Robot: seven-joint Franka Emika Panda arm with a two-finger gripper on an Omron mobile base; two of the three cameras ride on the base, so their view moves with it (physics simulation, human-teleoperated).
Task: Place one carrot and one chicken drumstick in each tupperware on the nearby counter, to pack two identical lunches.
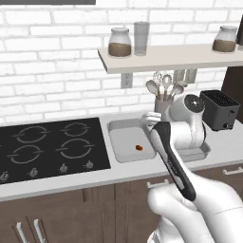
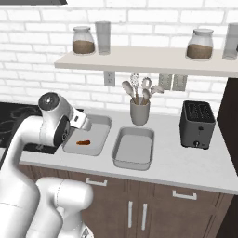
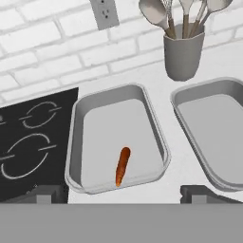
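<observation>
Hovering above the counter (image 3: 161,78) with the gripper (image 3: 121,192) spread wide and holding nothing, dark fingertips (image 3: 45,193) poking up at six o'clock in the hand view. Looking down at a slant on the left tupperware (image 3: 76,142), a shallow grey tray with rounded corners and a wide rim. Lying inside it, toward the near end at six o'clock of the tray floor, the carrot (image 3: 122,166): a slim orange tapered stick, thick end up, thin end pointing down and slightly left, almost touching the near wall. Sitting just beside it at three o'clock, the second tupperware (image 3: 182,102), a narrow strip of pale counter running between the two rims. Bordering the left tray at nine o'clock, the black stovetop (image 3: 33,137). Standing at one o'clock behind the trays, the grey utensil holder (image 3: 182,54). Waiting well off at three o'clock in the right base view, the toaster (image 2: 197,123).
</observation>
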